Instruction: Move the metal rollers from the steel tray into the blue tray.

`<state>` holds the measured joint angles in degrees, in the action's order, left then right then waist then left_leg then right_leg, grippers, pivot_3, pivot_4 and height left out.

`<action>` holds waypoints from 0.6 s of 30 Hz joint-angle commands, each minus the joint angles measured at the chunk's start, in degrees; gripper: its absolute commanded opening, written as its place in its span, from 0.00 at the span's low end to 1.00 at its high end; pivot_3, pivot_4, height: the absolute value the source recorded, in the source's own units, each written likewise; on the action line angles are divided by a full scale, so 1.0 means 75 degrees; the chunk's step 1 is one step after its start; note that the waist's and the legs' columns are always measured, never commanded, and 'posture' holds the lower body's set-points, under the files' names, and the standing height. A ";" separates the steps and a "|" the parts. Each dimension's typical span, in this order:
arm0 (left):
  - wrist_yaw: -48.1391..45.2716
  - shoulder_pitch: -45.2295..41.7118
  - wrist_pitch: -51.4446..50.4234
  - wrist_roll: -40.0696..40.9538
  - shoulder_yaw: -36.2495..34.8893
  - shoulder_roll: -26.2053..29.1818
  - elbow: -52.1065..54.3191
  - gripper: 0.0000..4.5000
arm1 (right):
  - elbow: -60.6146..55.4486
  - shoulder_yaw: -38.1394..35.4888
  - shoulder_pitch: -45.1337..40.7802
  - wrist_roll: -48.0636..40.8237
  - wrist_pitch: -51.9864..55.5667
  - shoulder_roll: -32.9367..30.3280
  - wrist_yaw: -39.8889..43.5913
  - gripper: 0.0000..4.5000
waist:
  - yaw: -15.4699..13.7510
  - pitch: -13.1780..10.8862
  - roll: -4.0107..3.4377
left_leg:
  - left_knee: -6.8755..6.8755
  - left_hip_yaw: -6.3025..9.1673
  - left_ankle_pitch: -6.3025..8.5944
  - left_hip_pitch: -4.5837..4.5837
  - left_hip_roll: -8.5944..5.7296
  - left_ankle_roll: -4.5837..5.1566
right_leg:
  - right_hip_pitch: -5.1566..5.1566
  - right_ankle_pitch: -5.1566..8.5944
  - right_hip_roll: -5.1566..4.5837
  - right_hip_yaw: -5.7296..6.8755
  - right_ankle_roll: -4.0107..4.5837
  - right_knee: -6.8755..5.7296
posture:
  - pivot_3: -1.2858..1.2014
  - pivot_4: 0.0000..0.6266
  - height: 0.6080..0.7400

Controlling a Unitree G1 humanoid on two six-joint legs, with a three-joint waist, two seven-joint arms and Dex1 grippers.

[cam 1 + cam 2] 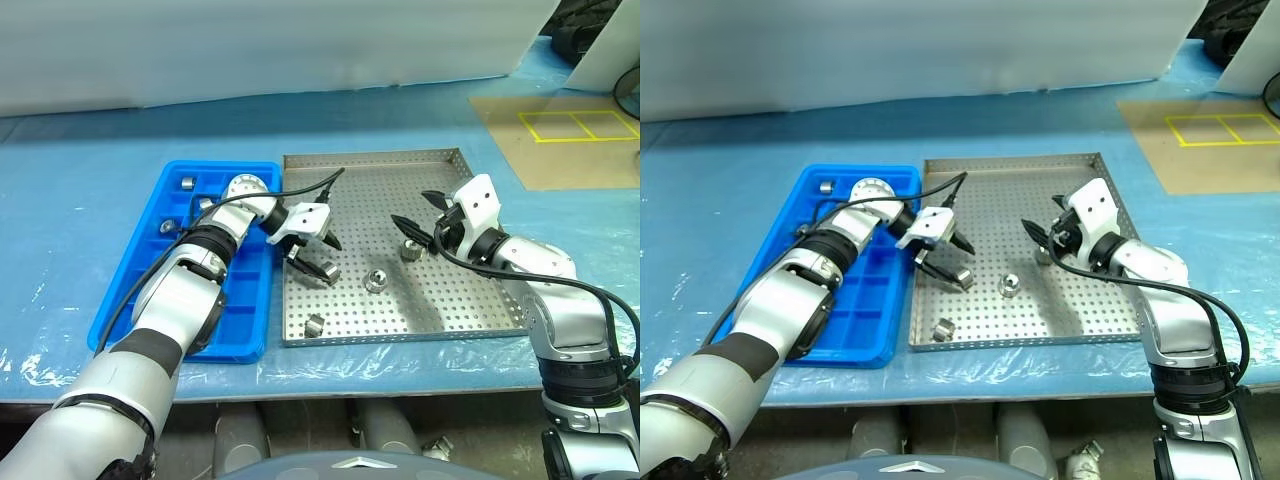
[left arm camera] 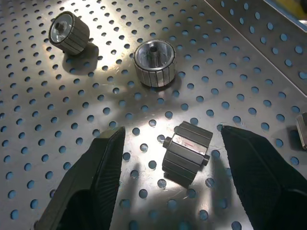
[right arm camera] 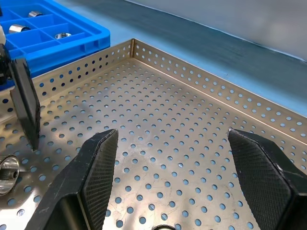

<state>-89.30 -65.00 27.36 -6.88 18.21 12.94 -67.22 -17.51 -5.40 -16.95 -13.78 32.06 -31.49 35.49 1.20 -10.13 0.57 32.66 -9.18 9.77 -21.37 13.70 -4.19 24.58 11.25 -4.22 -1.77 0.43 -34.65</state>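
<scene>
While my left gripper hangs with its fingers spread wide and nothing clenched, one of the metal rollers lies on its side between them on the steel tray. My right gripper is likewise released, empty over bare perforated sheet. Other rollers sit nearby on the steel, and several rest in compartments of the blue tray beside it.

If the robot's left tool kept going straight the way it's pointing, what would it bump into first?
Probably the metal roller lying on its side on the steel tray. It sits right between the left tool's open fingers. How near it is, I can't tell.
</scene>
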 commanded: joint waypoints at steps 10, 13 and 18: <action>0.0240 0.0144 0.0075 -0.0473 0.0105 -0.0344 -0.0053 0.75 | -0.0431 -0.0008 0.0040 -0.0068 0.0000 -0.0051 -0.0166 0.84 | 0.0031 0.0000 0.0000 | 0.0000 -0.0011 0.0005 0.0002 0.0000 0.0007 | 0.0000 0.0000 -0.0001 -0.0005 0.0000 0.0002 | 0.30 0.24 1.00; 0.0500 0.0187 -0.0031 -0.0705 0.0210 -0.0418 -0.0112 0.75 | -0.0483 -0.0017 0.0089 -0.0068 0.0020 -0.0053 -0.0208 0.84 | 0.0059 0.0000 0.0000 | 0.0000 -0.0011 0.0005 0.0002 0.0000 0.0009 | 0.0001 0.0000 -0.0002 -0.0006 0.0000 0.0003 | 0.29 0.24 1.00; 0.0873 0.0197 0.0042 -0.0977 0.0330 -0.0428 -0.0252 0.75 | -0.0589 -0.0070 0.0220 -0.0078 0.0059 -0.0077 -0.0266 0.84 | 0.0147 0.0000 0.0000 | 0.0001 -0.0012 0.0023 0.0001 0.0000 0.0039 | 0.0001 0.0000 -0.0001 -0.0006 0.0000 0.0007 | 0.29 0.24 1.00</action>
<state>-83.65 -63.01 27.12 -13.73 20.48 9.67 -69.16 -19.13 -5.01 -15.24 -13.72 32.82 -31.49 33.84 2.30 -10.13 0.57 32.67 -9.28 9.94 -21.36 13.69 -3.89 24.58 11.25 -4.23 -1.81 0.43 -34.59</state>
